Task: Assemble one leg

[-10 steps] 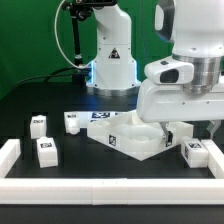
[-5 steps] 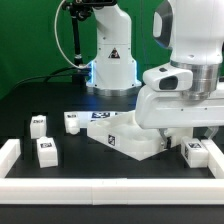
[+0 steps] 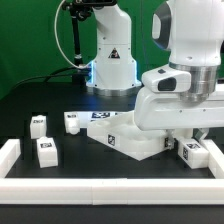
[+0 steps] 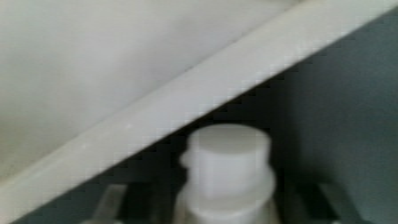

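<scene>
One leg (image 4: 226, 165) stands between my tool's (image 4: 228, 206) jaws beside the panel (image 4: 157, 102); whether they grip it, I cannot tell.

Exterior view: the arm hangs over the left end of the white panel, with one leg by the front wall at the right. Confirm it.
Wrong end: the exterior view shows the arm over the right end of the white panel. One leg does stand by the front wall at the right.

Every leg (image 3: 46, 151) is white with black-and-white square tags; the big panel (image 3: 137, 145) is white, and so is the arm (image 3: 185, 30). The table (image 3: 30, 100) is black, the backdrop (image 3: 25, 40) green, the low border (image 3: 100, 188) along the front white
</scene>
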`<action>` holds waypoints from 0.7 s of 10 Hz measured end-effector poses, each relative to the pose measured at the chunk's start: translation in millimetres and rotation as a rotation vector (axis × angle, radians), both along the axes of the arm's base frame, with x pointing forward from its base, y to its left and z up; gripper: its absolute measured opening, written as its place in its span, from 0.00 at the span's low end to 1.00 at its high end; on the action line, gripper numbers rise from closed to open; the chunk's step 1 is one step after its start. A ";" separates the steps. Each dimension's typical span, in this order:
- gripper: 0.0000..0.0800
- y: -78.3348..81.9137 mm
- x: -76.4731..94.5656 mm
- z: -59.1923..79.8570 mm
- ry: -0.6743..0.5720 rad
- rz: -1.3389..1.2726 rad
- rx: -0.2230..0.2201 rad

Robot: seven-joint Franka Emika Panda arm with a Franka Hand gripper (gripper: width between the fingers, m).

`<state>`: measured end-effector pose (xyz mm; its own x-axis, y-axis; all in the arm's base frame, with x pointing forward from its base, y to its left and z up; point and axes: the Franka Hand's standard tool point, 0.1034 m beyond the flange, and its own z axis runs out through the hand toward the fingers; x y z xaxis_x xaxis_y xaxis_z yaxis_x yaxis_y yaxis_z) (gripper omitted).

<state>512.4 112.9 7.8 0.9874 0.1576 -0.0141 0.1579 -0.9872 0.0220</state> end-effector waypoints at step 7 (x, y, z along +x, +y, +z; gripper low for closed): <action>0.35 -29.4 9.1 72.8 0.065 -0.041 0.029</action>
<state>521.4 83.4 80.6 0.9901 0.1188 -0.0745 0.1180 -0.9929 -0.0156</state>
